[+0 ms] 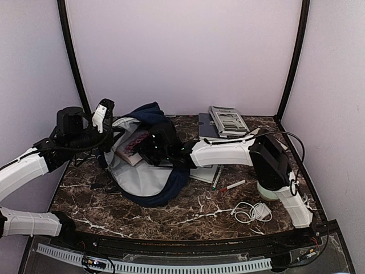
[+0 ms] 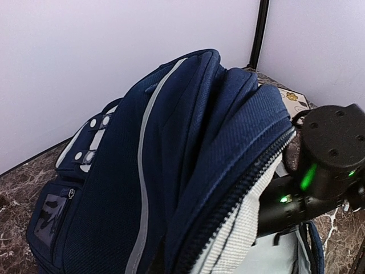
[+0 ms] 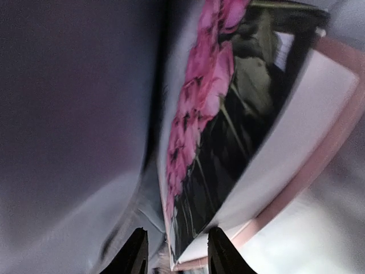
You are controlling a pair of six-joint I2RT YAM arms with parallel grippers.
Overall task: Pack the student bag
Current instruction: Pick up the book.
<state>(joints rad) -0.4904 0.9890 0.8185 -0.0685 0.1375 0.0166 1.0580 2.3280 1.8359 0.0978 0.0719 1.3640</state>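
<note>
The student bag lies open on the marble table, navy outside with a pale grey lining. My left gripper is shut on the bag's rim at the far left and holds the opening up. Its fingers are hidden under the fabric in the left wrist view, where the navy bag fills the frame. My right gripper reaches inside the opening. A book with pink flowers on its cover has its corner between the jaws of the right gripper. A thin gap shows beside the left finger, so a clamp is unclear.
A stack of books lies at the back right. Pens and a red marker lie beside a notebook right of the bag. A white coiled cable sits near the right arm's base.
</note>
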